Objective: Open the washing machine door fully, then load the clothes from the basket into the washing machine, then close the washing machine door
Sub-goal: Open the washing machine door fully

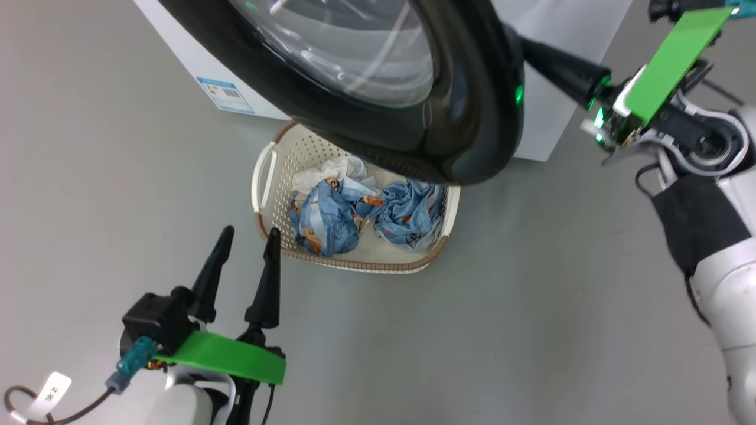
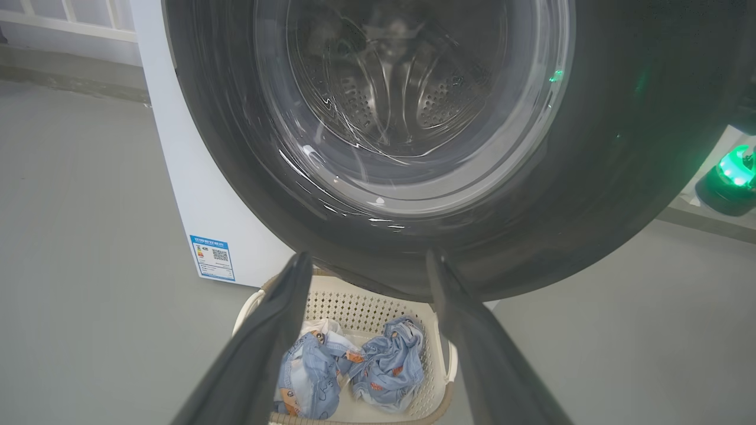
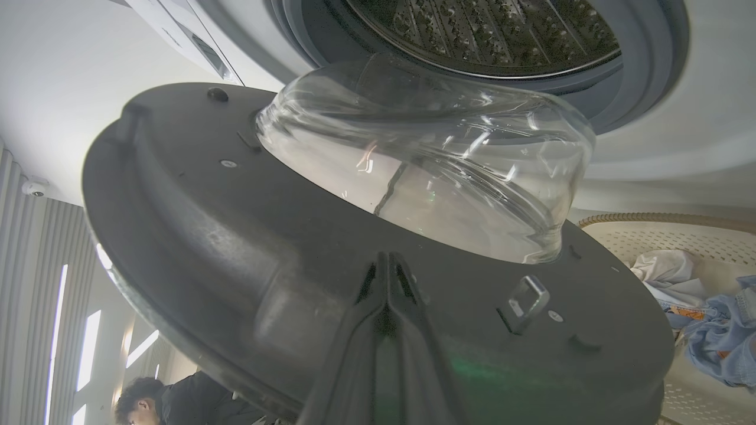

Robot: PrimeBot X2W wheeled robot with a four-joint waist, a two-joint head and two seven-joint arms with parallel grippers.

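The washing machine door (image 1: pixel 466 118), a black ring around bulging glass, stands partly open above the basket (image 1: pixel 269 177). The cream basket sits on the floor against the white washing machine (image 1: pixel 555 118) and holds light blue clothes (image 1: pixel 331 221) with some white fabric. My left gripper (image 1: pixel 248 236) is open, just left of the basket's near corner, holding nothing. My right gripper (image 1: pixel 534 50) is shut, its tips behind the door's right edge. In the right wrist view the shut right gripper (image 3: pixel 388 262) presses on the door's inner face (image 3: pixel 207 236), below the steel drum (image 3: pixel 490 29). The left wrist view faces the door (image 2: pixel 590 177) over the basket (image 2: pixel 366 304).
Grey floor (image 1: pixel 531 307) spreads in front of and to both sides of the basket. A blue energy sticker (image 1: pixel 227 94) marks the machine's front. A person (image 3: pixel 177 401) shows low in the right wrist view, beyond the door's edge. A metal latch hook (image 3: pixel 525 298) juts from the door's inner face.
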